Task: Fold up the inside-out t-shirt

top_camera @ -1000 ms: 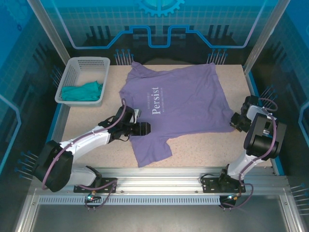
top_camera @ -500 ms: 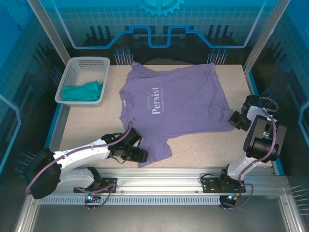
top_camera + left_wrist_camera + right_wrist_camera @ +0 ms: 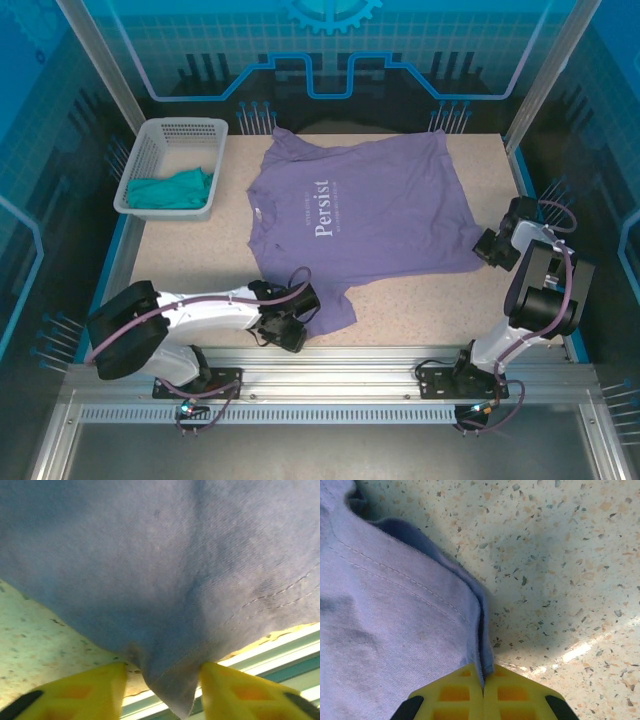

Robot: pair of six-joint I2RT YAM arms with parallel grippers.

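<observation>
Top external shows the inside-out t-shirt [image 3: 380, 215] spread flat across the middle of the table [image 3: 420, 300], print facing up. I have the right gripper [image 3: 488, 250] at the shirt's right-hand edge. Its jaws are together on the hem, and the right wrist view shows cloth running into their seam. At lower centre, the left gripper [image 3: 290, 330] straddles the shirt's lowest corner, jaws apart with cloth between them. I judge this the grasping step. Next I must pinch that corner firmly, then lift both grips together for the fold.
</observation>
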